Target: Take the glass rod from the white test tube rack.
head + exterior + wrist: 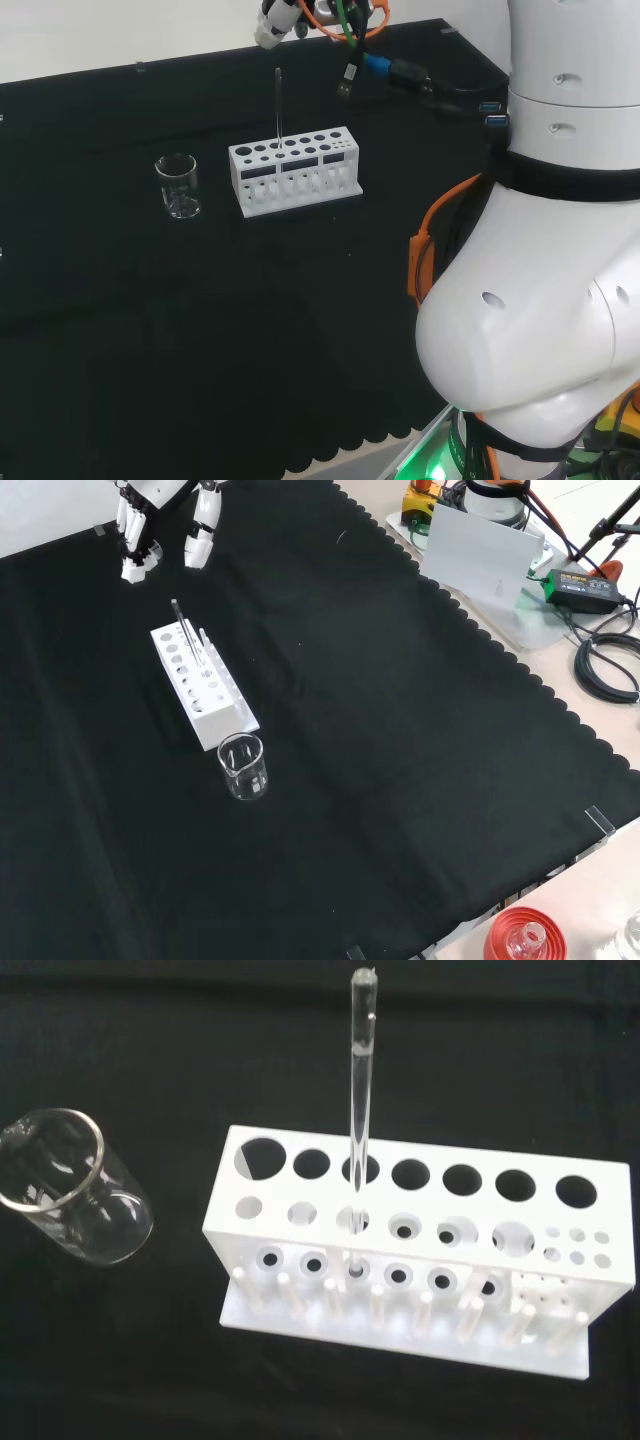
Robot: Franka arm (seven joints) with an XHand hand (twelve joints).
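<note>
- Black cloth (400,740) spread over most of the bench.
- Hand (150,525) at upper left of the front view, fingers relaxed, grasping nothing, apart from the rack.
- White test tube rack (203,687) left of centre in the front view.
- Clear beaker (243,766) just below the rack's near end.
- Glass rod (358,1110) upright in a middle-row rack hole.

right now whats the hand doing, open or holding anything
Hand: open, fingers relaxed, holding nothing; the glass rod stands upright in the white test tube rack.
</note>
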